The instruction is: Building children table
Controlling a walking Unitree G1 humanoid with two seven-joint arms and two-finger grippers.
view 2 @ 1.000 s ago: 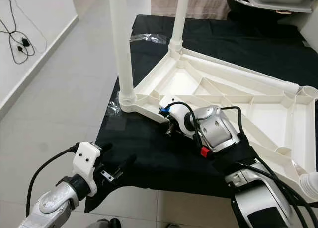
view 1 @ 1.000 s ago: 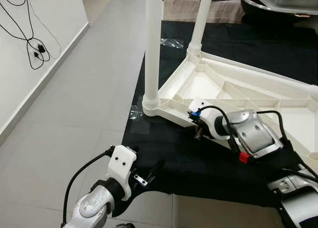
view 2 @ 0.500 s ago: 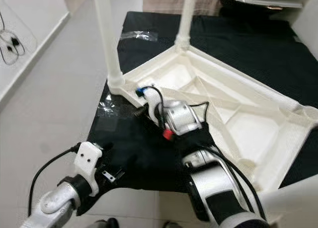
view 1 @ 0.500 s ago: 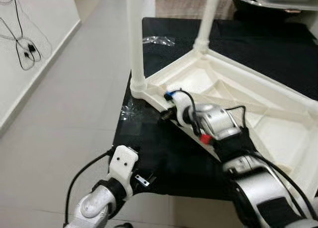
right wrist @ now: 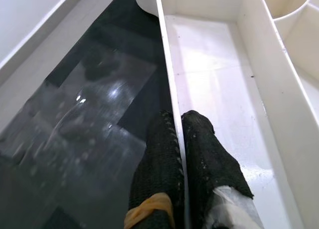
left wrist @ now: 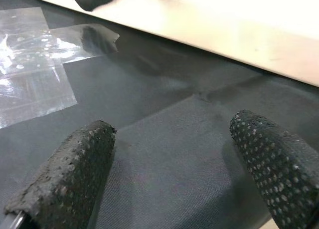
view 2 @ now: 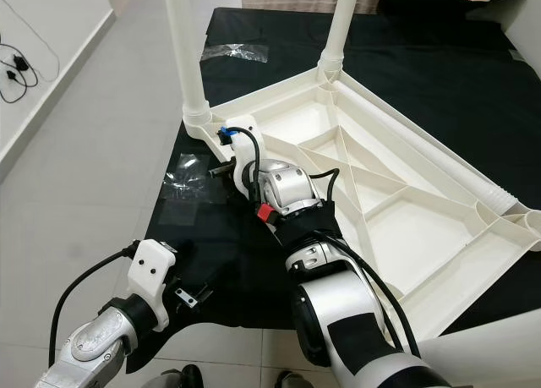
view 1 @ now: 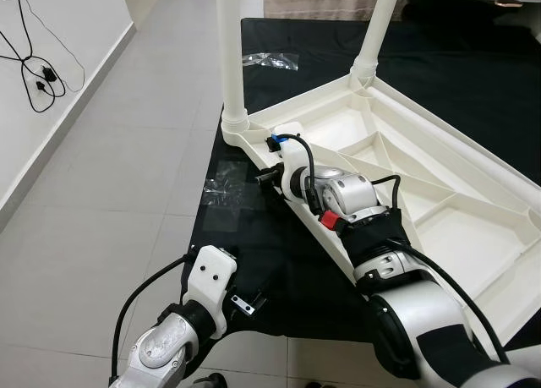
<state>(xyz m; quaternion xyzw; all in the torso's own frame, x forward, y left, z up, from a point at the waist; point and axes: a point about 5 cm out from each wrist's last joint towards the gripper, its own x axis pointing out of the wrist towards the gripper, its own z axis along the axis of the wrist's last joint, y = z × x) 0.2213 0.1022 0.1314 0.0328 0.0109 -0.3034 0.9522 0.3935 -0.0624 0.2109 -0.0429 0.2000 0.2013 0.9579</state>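
My right arm has turned and pushed the table top away across the black mat since a second ago, and my head view has swung. The upturned white plastic children's table top [view 1: 439, 194] lies on a black fabric mat [view 1: 473, 75] on a raised work table, with two white round legs [view 1: 228, 58] standing up from its corners. The right tool [right wrist: 178, 139] is clamped on its side wall, one finger [right wrist: 209, 154] inside. Clear plastic wrap [view 1: 221, 185] lies beside it. The left tool [left wrist: 174, 154] hangs with its fingers apart, holding nothing, over the mat's edge.
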